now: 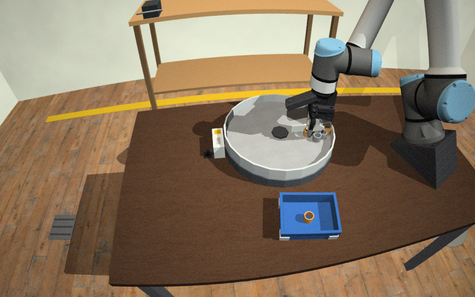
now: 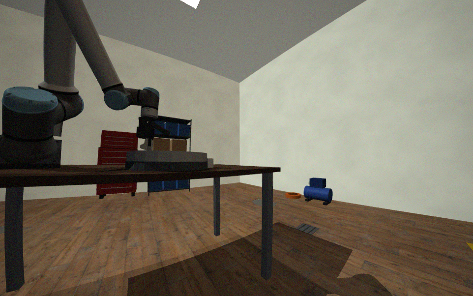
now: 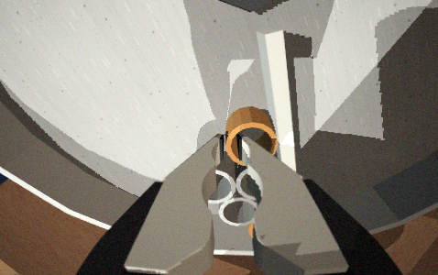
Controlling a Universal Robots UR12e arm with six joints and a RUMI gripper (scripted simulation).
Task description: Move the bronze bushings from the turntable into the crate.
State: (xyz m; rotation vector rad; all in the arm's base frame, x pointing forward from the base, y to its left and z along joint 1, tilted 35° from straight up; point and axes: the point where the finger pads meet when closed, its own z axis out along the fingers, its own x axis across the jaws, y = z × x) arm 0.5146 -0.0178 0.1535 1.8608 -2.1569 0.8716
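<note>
The grey turntable carries a cluster of bushings at its right rim. A bronze bushing stands upright at the cluster's left. My gripper is low over it, fingers nearly shut with a thin slit that straddles its near wall. Three steel bushings stand just behind the fingers. A second bronze bushing sits at the cluster's right. The blue crate at the table front holds one bronze bushing.
A white bar lies on the turntable beside the bronze bushing, and a black hub marks its centre. A white box stands against the turntable's left side. The robot base is at the right; a wooden shelf stands behind.
</note>
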